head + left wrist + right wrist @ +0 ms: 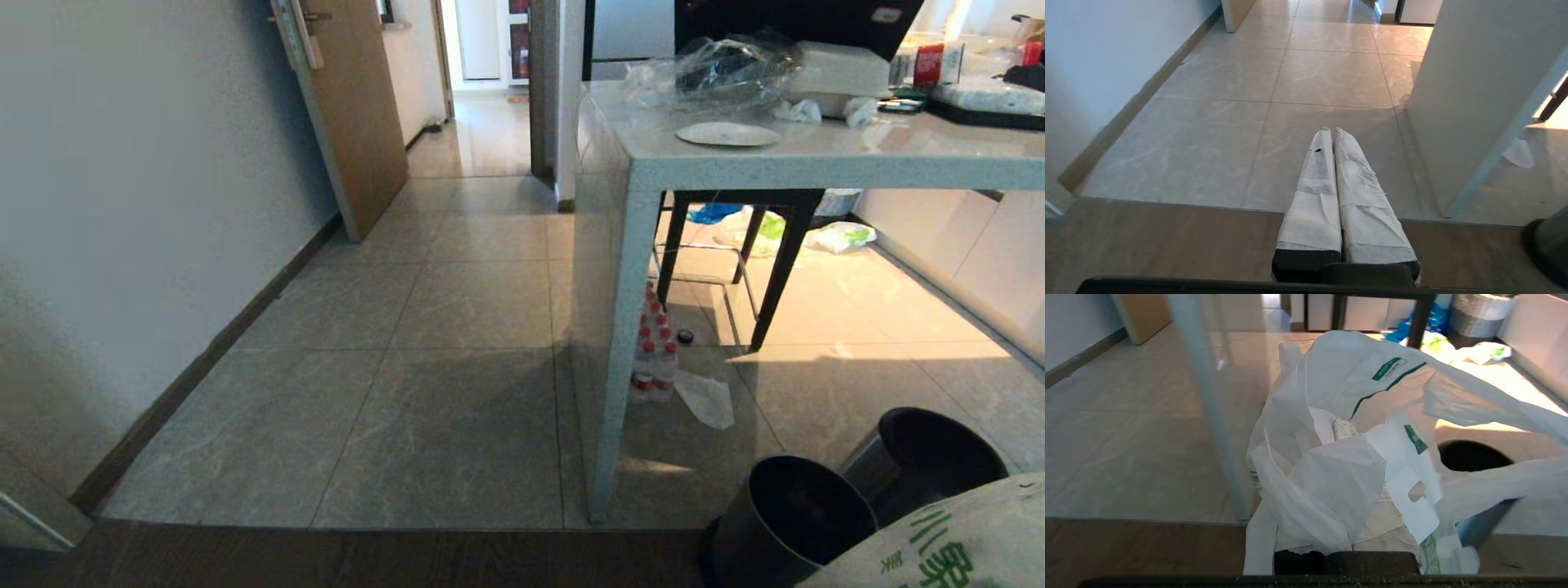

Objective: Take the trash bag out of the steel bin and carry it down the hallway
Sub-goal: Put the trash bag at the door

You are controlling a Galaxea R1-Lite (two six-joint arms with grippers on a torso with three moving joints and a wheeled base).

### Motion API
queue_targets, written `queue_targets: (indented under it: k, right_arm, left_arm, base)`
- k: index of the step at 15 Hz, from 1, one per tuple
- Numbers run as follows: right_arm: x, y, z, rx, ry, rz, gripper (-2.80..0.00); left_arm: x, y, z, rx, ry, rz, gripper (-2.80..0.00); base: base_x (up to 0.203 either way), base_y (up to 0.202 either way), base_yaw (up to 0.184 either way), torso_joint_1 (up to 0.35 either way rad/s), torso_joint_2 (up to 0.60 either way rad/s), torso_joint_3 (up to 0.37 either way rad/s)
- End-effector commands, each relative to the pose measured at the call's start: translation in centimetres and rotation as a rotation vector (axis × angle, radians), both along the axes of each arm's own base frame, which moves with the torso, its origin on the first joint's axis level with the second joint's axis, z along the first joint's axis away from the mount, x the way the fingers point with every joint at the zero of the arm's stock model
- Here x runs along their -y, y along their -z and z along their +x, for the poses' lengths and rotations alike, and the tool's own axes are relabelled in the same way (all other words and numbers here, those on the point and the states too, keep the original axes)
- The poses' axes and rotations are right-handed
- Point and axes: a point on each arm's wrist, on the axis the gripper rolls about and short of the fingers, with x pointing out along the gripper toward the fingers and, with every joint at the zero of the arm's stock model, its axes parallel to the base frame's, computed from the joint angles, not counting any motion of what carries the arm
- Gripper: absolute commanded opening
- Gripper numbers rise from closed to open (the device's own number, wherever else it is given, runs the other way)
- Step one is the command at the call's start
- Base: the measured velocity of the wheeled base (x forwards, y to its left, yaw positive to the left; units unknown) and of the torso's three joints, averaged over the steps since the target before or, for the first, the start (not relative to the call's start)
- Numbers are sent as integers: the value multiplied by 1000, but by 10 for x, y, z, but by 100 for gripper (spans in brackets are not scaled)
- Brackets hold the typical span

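Plastic of the trash bag bunches around the right gripper, clamped on it for carrying; the left gripper hangs pressed together, empty.

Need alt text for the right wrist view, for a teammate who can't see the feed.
The right gripper is shut on the white trash bag with green print, which billows across most of the view. Behind it, a steel bin shows its dark opening, and a pale table leg stands on beige floor tiles.
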Motion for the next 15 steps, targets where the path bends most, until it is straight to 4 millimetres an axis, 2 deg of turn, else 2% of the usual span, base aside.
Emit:
queue_targets:
  k: [1, 15]
  right_arm:
    - [0, 11, 3, -40, 0, 0, -280]
    - [0, 11, 3, -40, 0, -1, -280]
  left_arm:
    - [0, 0, 0, 1, 0, 3, -280]
    - [0, 0, 0, 1, 0, 6, -280]
  base:
    - [0, 192, 2, 2, 4, 6]
    - [0, 193, 1, 3, 2, 3]
